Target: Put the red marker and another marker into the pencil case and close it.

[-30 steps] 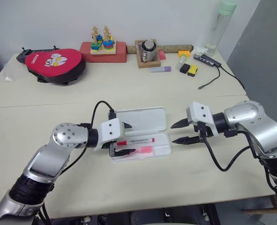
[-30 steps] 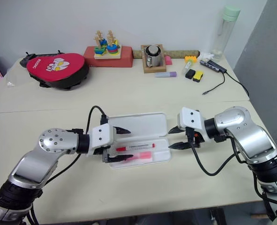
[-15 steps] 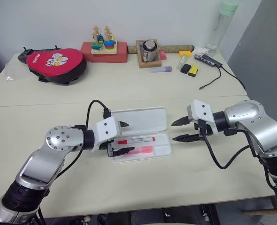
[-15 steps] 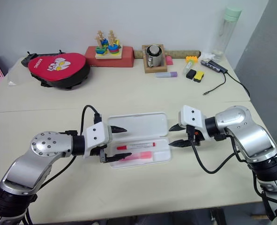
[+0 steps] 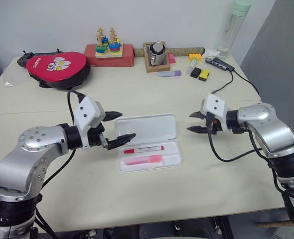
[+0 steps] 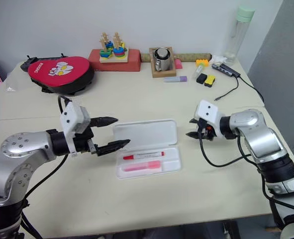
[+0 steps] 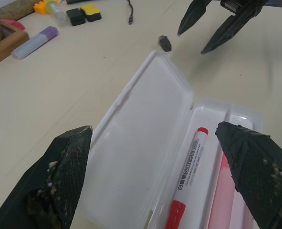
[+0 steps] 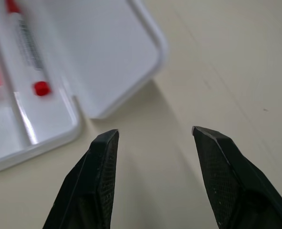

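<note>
Markers, the red marker (image 5: pixel 144 148) and pink highlighter (image 5: pixel 143 160), lie in the open pencil case (image 5: pixel 149 127) (lid flat). Left gripper (image 5: pixel 118 128) gapes wide and empty; the right wrist view shows the right gripper (image 8: pixel 155 133) parted, empty.

Red pouch (image 5: pixel 57 67), steel mug (image 5: pixel 157 53), purple highlighter (image 5: pixel 170 73) along table's back.

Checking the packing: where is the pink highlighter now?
The pink highlighter lies in the open pencil case, mid-table, in the near tray beside the red marker.

The pink highlighter (image 7: pixel 225 200) is cut off in the left wrist view.
</note>
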### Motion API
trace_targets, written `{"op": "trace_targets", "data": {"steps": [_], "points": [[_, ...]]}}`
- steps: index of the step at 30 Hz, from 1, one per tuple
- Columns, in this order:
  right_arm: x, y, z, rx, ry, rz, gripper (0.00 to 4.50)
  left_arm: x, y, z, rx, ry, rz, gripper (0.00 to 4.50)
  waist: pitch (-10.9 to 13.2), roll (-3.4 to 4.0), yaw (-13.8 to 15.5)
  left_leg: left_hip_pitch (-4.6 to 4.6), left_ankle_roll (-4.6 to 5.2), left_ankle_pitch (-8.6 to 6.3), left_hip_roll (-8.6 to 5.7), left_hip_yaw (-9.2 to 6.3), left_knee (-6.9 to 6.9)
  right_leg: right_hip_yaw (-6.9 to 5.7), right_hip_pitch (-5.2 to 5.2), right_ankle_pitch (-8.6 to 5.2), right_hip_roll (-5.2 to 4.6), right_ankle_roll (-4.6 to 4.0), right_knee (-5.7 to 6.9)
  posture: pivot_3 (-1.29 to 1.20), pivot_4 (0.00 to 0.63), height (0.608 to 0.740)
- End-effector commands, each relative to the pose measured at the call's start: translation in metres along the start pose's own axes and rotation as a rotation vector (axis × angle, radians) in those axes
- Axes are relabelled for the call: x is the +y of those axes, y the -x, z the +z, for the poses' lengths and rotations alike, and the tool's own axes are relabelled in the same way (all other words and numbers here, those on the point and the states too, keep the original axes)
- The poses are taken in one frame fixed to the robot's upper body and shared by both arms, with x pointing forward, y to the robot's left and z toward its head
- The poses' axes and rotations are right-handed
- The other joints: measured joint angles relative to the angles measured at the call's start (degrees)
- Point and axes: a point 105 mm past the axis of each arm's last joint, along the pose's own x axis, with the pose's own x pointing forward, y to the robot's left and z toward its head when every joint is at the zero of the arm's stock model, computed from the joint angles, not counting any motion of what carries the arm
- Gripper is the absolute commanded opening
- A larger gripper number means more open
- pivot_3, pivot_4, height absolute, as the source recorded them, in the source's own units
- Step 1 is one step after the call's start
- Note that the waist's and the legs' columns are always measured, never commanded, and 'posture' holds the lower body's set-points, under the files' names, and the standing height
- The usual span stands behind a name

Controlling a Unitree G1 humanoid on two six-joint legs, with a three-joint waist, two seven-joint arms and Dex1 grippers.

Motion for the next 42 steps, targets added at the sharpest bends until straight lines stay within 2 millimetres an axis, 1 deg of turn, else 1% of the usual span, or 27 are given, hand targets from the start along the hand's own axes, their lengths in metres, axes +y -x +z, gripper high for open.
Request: {"op": "trace_targets", "data": {"steps": [1, 2, 4, 6, 8, 11, 13, 17, 19, 24, 30, 37, 42], "points": [[-0.023, 0.007, 0.006, -0.021, 0.026, -0.111, 2.57, -0.002, 0.006, 0.019, -0.01, -0.093, 0.017, 4.43, 0.0, 0.0, 0.03, 0.0, 0.0, 0.0, 0.0, 0.01, -0.01, 0.0, 0.0, 0.0, 0.0, 0.0, -0.01, 0.0, 0.15, 0.74], [-0.032, 0.007, 0.001, -0.006, 0.007, -0.155, 2.57, -0.002, 0.007, 0.024, 0.009, -0.134, 0.019, 4.43, 0.0, -0.01, 0.02, 0.0, 0.0, 0.0, 0.0, 0.0, -0.01, 0.0, 0.0, 0.0, 0.0, 0.0, 0.0, 0.0, 0.15, 0.74], [-0.045, 0.007, -0.007, 0.012, -0.03, -0.215, 2.57, -0.004, 0.008, 0.033, 0.022, -0.178, 0.007, 4.43, 0.01, -0.01, -0.01, -0.03, 0.0, 0.0, -0.01, 0.01, -0.01, 0.01, -0.02, 0.01, 0.0, 0.0, -0.02, 0.0, 0.15, 0.74], [-0.051, 0.004, -0.013, 0.013, -0.075, -0.249, 2.57, -0.005, 0.007, 0.041, 0.035, -0.243, -0.006, 4.43, 0.01, -0.02, 0.01, -0.02, -0.01, 0.0, -0.01, 0.0, 0.0, 0.0, 0.0, 0.01, 0.0, 0.0, -0.02, 0.0, 0.15, 0.74], [-0.054, 0.001, -0.02, 0.019, -0.103, -0.266, 2.57, -0.003, 0.005, 0.044, 0.043, -0.274, -0.005, 4.43, 0.0, 0.0, 0.0, -0.01, -0.01, 0.0, -0.02, 0.03, -0.02, 0.03, -0.01, 0.02, -0.01, 0.0, -0.02, 0.0, 0.15, 0.74], [-0.057, 0.0, -0.031, 0.039, -0.122, -0.286, 2.57, -0.004, 0.002, 0.047, 0.035, -0.271, -0.017, 4.43, 0.0, 0.0, -0.05, 0.0, -0.01, 0.0, -0.01, 0.03, -0.07, 0.02, -0.01, 0.01, 0.0, 0.0, -0.03, 0.0, 0.15, 0.74], [-0.06, -0.001, -0.039, 0.054, -0.143, -0.299, 2.57, -0.005, 0.002, 0.046, 0.043, -0.278, -0.03, 4.43, 0.01, 0.0, -0.07, -0.02, 0.0, 0.0, -0.01, 0.05, -0.08, 0.03, -0.04, 0.01, 0.0, 0.0, -0.03, 0.0, 0.15, 0.74], [-0.06, -0.004, -0.046, 0.058, -0.178, -0.3, 2.57, -0.002, 0.001, 0.045, 0.051, -0.281, -0.027, 4.43, 0.01, 0.01, -0.11, -0.02, 0.0, 0.0, -0.01, 0.05, -0.08, 0.03, -0.04, 0.02, 0.0, 0.0, -0.03, 0.0, 0.15, 0.74], [-0.06, -0.004, -0.051, 0.071, -0.191, -0.315, 2.57, 0.0, 0.001, 0.041, 0.069, -0.286, -0.019, 4.43, 0.0, 0.0, -0.15, -0.01, 0.0, 0.0, -0.01, 0.05, -0.09, 0.03, -0.04, 0.01, 0.0, 0.0, -0.02, 0.0, 0.15, 0.74], [-0.052, -0.004, -0.045, 0.039, -0.199, -0.287, 2.57, 0.002, 0.001, 0.038, 0.071, -0.283, -0.014, 4.43, 0.0, 0.0, -0.43, -0.02, 0.0, 0.0, -0.01, 0.05, -0.08, 0.03, -0.04, 0.02, 0.0, 0.0, -0.02, 0.0, 0.15, 0.74], [-0.049, -0.013, -0.039, 0.02, -0.171, -0.291, 2.57, 0.003, -0.002, 0.034, 0.076, -0.289, -0.012, 4.43, 0.01, 0.01, -0.56, -0.01, 0.0, 0.0, -0.01, 0.05, -0.08, 0.03, -0.03, 0.01, 0.0, 0.0, -0.01, 0.0, 0.15, 0.74], [-0.061, -0.028, -0.043, 0.029, -0.189, -0.392, 2.57, 0.002, -0.005, 0.032, 0.079, -0.293, -0.008, 4.43, 0.0, 0.0, -0.94, -0.01, 0.0, 0.0, -0.01, 0.05, -0.08, 0.04, -0.03, 0.02, 0.0, 0.0, -0.01, 0.0, 0.15, 0.74], [-0.064, -0.033, -0.048, 0.041, -0.196, -0.434, 2.57, 0.002, -0.005, 0.03, 0.082, -0.289, -0.005, 4.43, 0.01, 0.0, -1.15, -0.02, 0.0, 0.0, -0.01, 0.06, -0.09, 0.05, -0.05, 0.02, 0.0, 0.0, -0.01, 0.0, 0.15, 0.74]]}}
